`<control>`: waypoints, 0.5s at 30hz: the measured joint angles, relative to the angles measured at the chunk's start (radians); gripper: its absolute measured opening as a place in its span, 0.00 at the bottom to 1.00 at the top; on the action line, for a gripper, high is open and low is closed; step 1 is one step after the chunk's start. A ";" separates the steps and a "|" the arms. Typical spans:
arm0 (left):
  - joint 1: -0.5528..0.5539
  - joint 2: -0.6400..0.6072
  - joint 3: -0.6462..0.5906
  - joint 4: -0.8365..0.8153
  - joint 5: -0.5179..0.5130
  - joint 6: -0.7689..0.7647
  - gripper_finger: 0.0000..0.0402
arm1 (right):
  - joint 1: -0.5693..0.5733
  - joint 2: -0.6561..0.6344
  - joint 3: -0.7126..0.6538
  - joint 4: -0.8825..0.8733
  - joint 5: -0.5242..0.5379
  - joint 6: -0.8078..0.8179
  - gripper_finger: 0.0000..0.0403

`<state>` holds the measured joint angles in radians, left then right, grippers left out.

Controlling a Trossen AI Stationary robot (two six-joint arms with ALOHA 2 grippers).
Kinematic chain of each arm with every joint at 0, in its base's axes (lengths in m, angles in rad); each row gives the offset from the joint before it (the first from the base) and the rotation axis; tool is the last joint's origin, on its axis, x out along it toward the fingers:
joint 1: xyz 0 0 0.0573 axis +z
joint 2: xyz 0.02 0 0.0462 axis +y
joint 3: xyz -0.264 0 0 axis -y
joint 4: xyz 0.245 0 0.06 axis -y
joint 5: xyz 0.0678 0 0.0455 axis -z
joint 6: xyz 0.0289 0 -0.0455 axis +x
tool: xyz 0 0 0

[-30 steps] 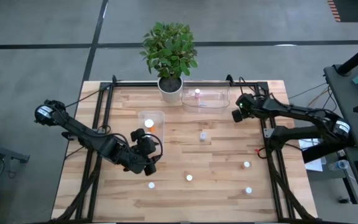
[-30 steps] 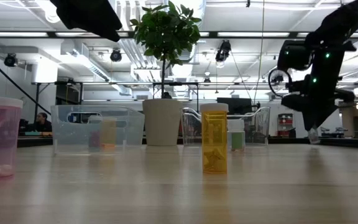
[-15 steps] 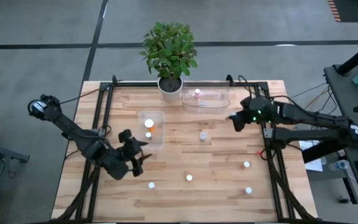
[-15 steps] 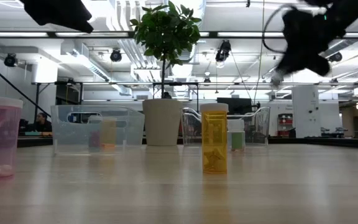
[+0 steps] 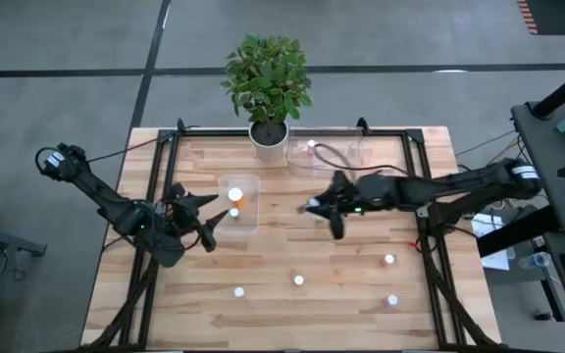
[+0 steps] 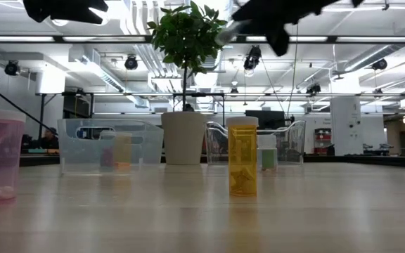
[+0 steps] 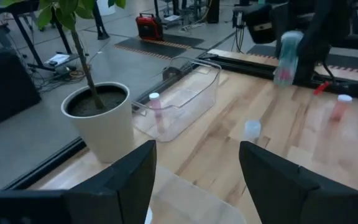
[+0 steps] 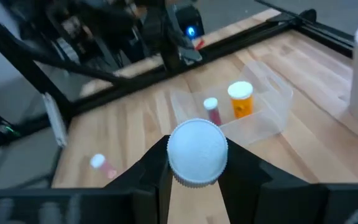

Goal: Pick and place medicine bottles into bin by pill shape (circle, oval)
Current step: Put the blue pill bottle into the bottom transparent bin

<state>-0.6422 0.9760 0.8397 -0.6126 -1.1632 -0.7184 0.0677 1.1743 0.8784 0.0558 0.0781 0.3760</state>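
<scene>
My right gripper (image 5: 320,210) is over the middle of the table, shut on a small bottle with a white cap (image 8: 197,152) and a pinkish body (image 7: 284,62), high above the wood (image 6: 229,29). My left gripper (image 5: 199,216) is open and empty just left of the small clear bin (image 5: 239,186), which holds an orange bottle (image 8: 241,99) and a pink one (image 8: 211,111). The far clear bin (image 5: 341,157) holds one pink bottle (image 5: 311,147). Several loose bottles stand upright on their bases on the table (image 5: 298,280) (image 5: 388,260) (image 5: 238,291). My right gripper pinches the bottle between its two fingers (image 8: 157,180), one on each side just under the cap (image 8: 197,140). The cap faces the wrist camera and hides the body there. The fingers reach toward the table's left. The bottle is lifted clear of the table.
A white plant pot (image 5: 269,137) with a leafy plant stands at the far edge between the bins. One more bottle (image 7: 252,129) stands on the table below my right gripper. A black frame rail (image 5: 165,176) runs along each side of the table.
My right gripper has swung from the table's right side toward the left and up, carrying the bottle to above the middle of the table. My left gripper has drawn back toward the left and far edges and has turned.
</scene>
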 joint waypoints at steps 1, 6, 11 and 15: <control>0.000 0.000 -0.001 0.000 0.000 0.001 0.53 | 0.000 0.041 0.030 -0.001 0.000 -0.009 0.24; 0.000 0.010 -0.008 0.000 0.001 0.040 0.53 | -0.005 0.226 0.187 -0.007 -0.001 -0.072 0.24; -0.001 0.001 -0.008 0.001 0.002 0.054 0.53 | -0.005 0.389 0.362 -0.085 -0.001 -0.135 0.24; -0.003 -0.004 -0.008 0.002 0.004 0.064 0.53 | -0.015 0.506 0.498 -0.172 0.000 -0.155 0.24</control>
<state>-0.6449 0.9720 0.8314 -0.6108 -1.1593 -0.6542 0.0529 1.6804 1.3761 -0.1162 0.0777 0.2205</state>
